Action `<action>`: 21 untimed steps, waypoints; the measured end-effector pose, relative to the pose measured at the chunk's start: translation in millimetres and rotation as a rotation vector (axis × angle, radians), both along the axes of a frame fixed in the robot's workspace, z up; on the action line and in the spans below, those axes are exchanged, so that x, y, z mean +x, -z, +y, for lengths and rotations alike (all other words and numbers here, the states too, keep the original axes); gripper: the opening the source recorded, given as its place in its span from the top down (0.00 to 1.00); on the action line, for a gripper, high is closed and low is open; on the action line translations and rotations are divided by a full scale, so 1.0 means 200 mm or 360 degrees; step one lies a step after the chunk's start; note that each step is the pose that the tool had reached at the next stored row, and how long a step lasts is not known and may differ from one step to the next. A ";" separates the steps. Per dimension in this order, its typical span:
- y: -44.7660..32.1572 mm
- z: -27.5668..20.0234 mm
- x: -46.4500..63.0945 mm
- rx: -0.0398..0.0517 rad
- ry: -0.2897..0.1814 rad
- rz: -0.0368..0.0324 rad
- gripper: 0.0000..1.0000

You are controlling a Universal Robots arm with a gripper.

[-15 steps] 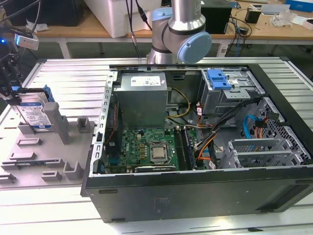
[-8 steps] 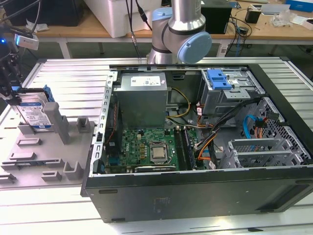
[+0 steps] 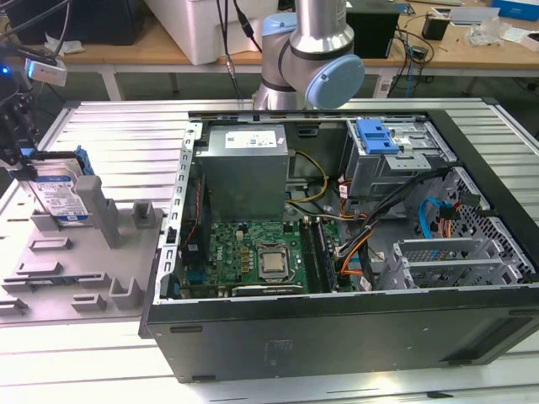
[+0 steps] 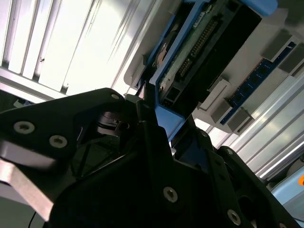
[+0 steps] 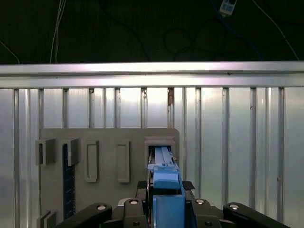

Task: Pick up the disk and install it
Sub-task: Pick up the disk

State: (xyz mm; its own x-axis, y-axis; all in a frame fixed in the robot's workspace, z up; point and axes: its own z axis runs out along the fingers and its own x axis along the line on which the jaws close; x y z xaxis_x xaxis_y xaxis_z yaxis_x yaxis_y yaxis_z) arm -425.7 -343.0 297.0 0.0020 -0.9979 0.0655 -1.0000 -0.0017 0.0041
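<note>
- Exterior view: the disk (image 3: 61, 195) stands on edge at the exterior view's left. Its broad faces are upright, and the white-and-blue label faces the exterior camera.
- Its long axis runs up.
- Its lower edge sits in a slot of the grey fixture (image 3: 93, 252), and the blue carrier bracket frames its rim.
- In the second wrist view the disk (image 4: 190, 52) shows its thin edge, with a row of connector pins running away from the gripper (image 4: 159, 114) toward the fixture.
- In the first wrist view the disk (image 5: 164, 164) appears edge-on, reaching from the gripper (image 5: 166, 187) into the fixture (image 5: 109, 142) slot.
- The jaws are drawn narrow and clamp the blue bracket at the disk's upper end, one on each broad side.
- In the exterior view the gripper (image 3: 25, 167) hangs over the disk's upper corner.
- The fixture rests on the ribbed metal worktop (image 3: 118, 135), just beside the case.
- Inside the case lie a green motherboard (image 3: 253, 261) and a grey metal box (image 3: 244, 168).
- A blue latch (image 3: 376, 136) sits on the drive cage.
</note>
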 end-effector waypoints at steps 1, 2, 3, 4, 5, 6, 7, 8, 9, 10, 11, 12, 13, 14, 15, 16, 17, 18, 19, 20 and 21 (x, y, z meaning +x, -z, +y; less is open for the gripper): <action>0.000 0.000 0.00 0.0000 0.0000 0.0000 0.63; 0.000 0.000 0.00 0.0000 0.0000 0.0000 0.63; 0.000 0.000 0.00 0.0000 0.0000 0.0000 0.63; 0.000 0.000 0.00 0.0000 0.0000 0.0000 0.63; 0.000 0.000 0.00 0.0000 0.0000 0.0000 0.63; 0.000 0.000 0.00 0.0000 0.0000 0.0000 0.63; 0.001 0.000 0.00 0.0000 0.0000 0.0000 0.63; 0.001 0.000 0.00 0.0000 0.0000 0.0000 0.63; 0.001 0.000 0.00 0.0000 0.0000 0.0000 0.63; 0.001 0.000 0.00 0.0000 0.0000 0.0000 0.63; 0.001 0.000 0.00 0.0000 0.0000 0.0000 0.63; 0.001 0.000 0.00 0.0000 0.0000 0.0000 0.63; 0.001 0.000 0.00 0.0000 0.0000 0.0000 0.63; 0.001 0.000 0.00 0.0000 0.0000 -0.0001 0.63; 0.000 0.000 0.00 0.0000 0.0000 -0.0001 0.63; -0.001 0.000 0.00 0.0000 0.0000 -0.0001 0.63; -0.001 0.000 0.00 0.0000 -0.0001 -0.0002 0.63; -0.002 0.000 -0.01 0.0000 -0.0001 -0.0002 0.63; -0.002 0.000 -0.01 0.0000 -0.0001 -0.0002 0.63; -0.003 0.000 -0.01 0.0000 -0.0001 -0.0002 0.63; -0.004 0.000 -0.01 0.0000 -0.0002 -0.0003 0.63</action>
State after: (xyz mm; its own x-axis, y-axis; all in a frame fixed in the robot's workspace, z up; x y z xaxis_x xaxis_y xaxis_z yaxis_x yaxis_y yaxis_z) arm -427.1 -343.0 297.8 0.0030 -0.9978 0.0655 -1.0000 -0.0028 0.0024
